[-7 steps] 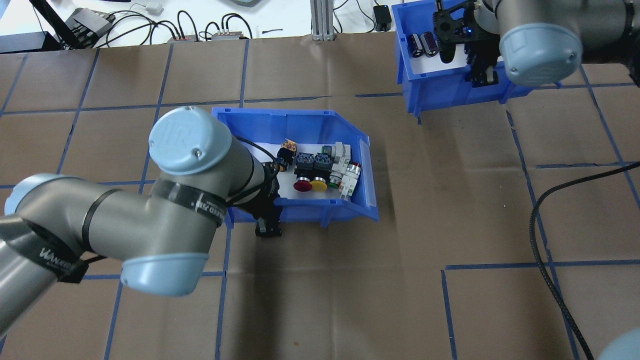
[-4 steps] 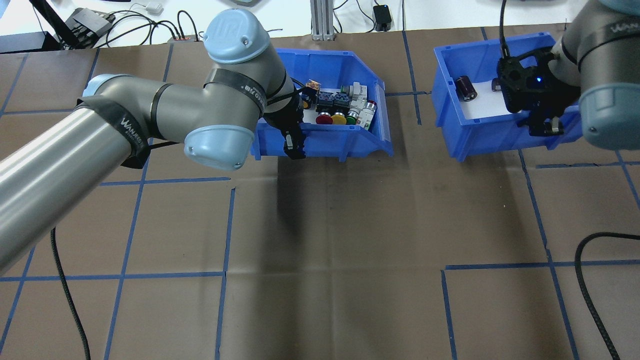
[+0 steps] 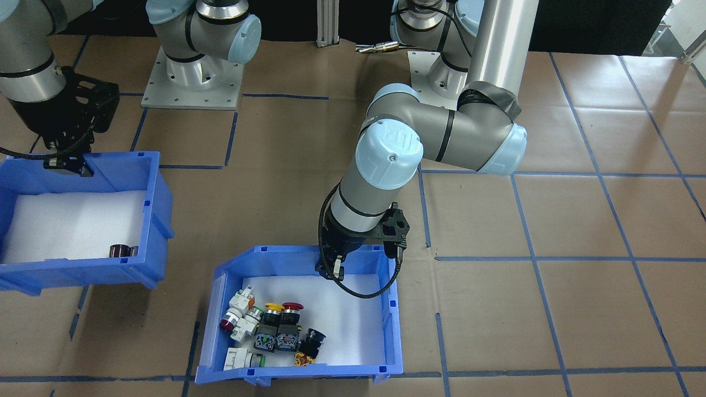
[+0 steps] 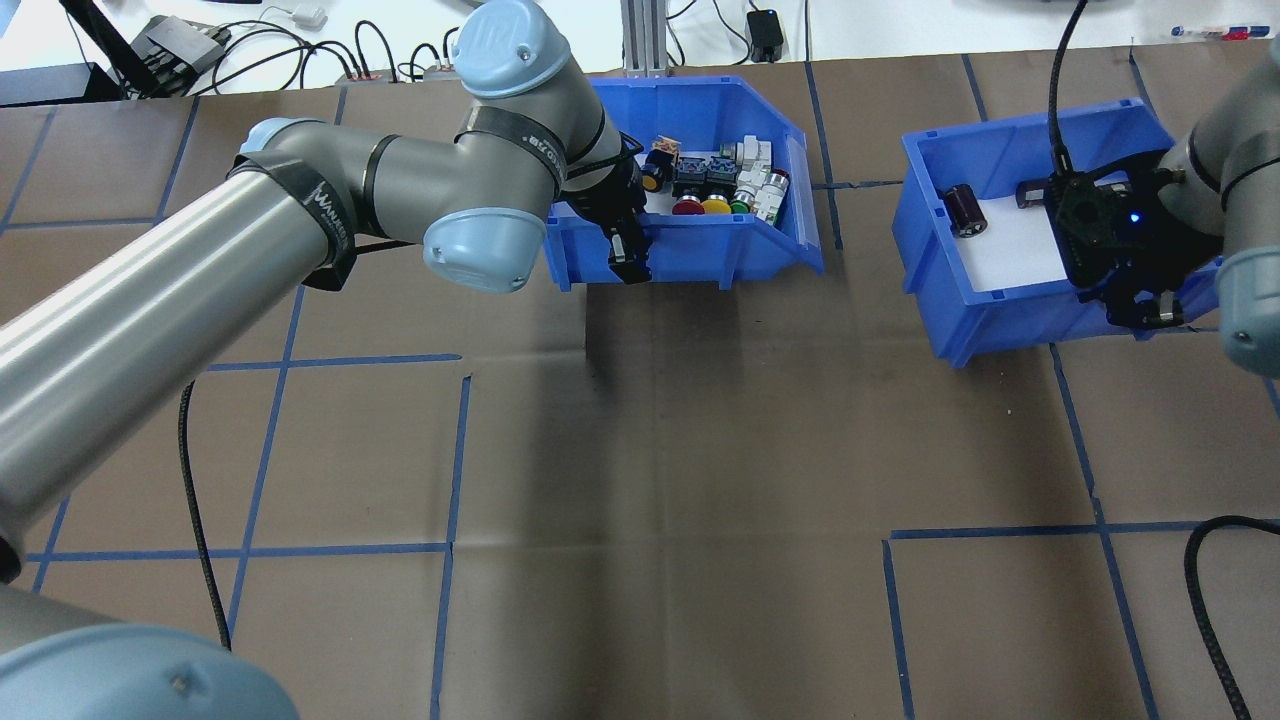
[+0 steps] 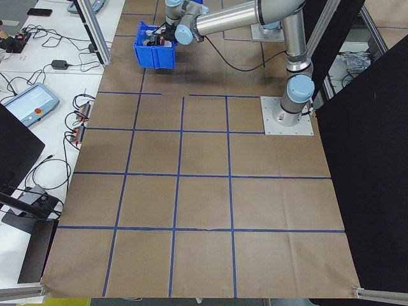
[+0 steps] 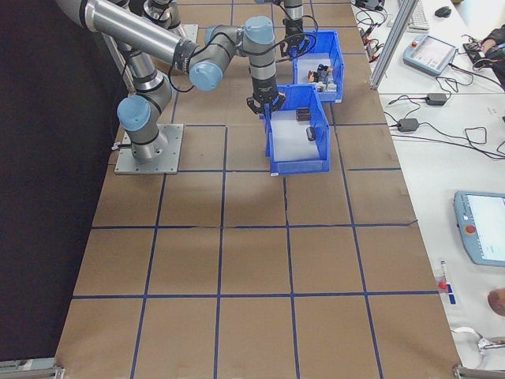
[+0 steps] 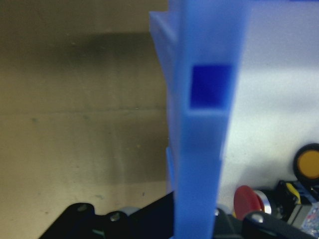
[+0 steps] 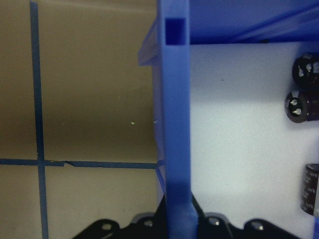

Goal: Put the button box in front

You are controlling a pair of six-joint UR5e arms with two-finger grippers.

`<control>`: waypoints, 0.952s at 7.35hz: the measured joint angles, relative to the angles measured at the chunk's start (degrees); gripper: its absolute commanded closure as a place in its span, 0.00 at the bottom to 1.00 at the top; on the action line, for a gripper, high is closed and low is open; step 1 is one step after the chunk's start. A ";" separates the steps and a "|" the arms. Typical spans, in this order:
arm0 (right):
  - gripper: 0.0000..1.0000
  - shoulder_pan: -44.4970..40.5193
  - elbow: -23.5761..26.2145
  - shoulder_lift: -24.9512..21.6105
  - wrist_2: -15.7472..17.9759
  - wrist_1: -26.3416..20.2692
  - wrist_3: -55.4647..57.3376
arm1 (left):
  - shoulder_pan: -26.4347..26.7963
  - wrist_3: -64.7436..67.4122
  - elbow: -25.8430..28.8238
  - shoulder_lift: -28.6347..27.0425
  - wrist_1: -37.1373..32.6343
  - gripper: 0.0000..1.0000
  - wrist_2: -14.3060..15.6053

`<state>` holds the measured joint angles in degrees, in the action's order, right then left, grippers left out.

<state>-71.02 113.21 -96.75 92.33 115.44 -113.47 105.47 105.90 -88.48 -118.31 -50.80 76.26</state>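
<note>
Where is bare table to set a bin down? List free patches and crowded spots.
Free: the brown table nearer the robot than both bins, and the strip between the button box and the other blue bin. Crowded: the far edge, where left pincer and right pincer grip the bins' near walls.

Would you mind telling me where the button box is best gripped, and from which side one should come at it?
Grip the button box by its thin upright wall on the robot's side, coming straight down with one finger inside and one outside. That rim is narrow and straight, and the switches lie toward the far side, leaving the liner beside it bare. The left gripper already straddles this wall.
</note>
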 measured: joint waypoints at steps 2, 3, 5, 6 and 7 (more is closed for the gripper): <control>0.99 0.29 0.28 -0.63 -0.25 -0.11 -0.24 | 0.26 0.51 0.48 -2.68 2.79 0.64 -1.47; 0.99 0.27 0.34 -0.71 -0.58 -0.39 -0.04 | 0.37 0.75 0.49 -3.18 3.21 0.51 -1.78; 0.99 0.19 0.37 -0.85 -0.81 -1.26 0.14 | 0.36 1.01 0.57 -3.52 3.27 0.29 -1.88; 0.99 0.22 0.40 -0.90 -0.85 -1.70 0.17 | 0.26 1.86 0.61 -3.37 3.21 0.24 -1.88; 0.98 0.21 0.45 -1.12 -0.95 -2.42 0.19 | 0.16 3.07 0.64 -2.75 3.00 0.00 -2.21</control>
<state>-70.81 113.66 -97.86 91.38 113.02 -113.27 105.63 108.97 -87.84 -121.06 -47.80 74.05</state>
